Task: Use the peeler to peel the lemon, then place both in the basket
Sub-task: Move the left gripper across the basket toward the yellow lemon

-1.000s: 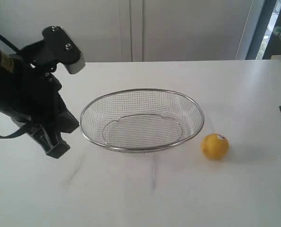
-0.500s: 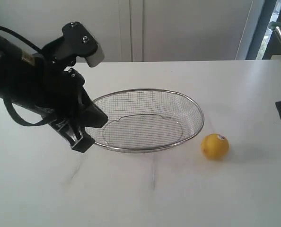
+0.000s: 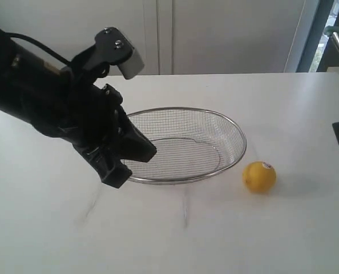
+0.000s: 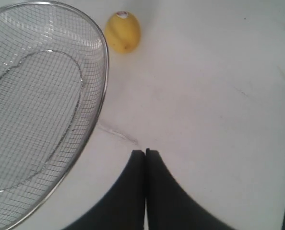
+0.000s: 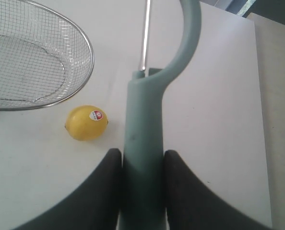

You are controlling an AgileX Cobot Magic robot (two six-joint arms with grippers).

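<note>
Right wrist view: your right hand (image 5: 142, 157) pinches the peeler (image 5: 145, 110). Your left hand (image 4: 146, 152), pressed together, hovers beside the basket (image 3: 175, 108), the lemon (image 3: 259, 176) ahead.

The lemon (image 3: 259, 176) is coloured a bright yellow, and a small red-and-white sticker (image 5: 98, 115) is carried on its skin. The basket (image 3: 181, 181) is made of silver wire, woven in a fine square grid and edged by a shinier rim. The peeler (image 5: 142, 139) is finished in pale teal-green at the handle, while its blade part is seen as bare metal grey. The left pincer (image 4: 146, 154) and the right pincer (image 5: 142, 158) are both coloured black. The left arm (image 3: 49, 103) is black as well. The counter (image 3: 226, 240) is white, marked by faint grey streaks.
</note>
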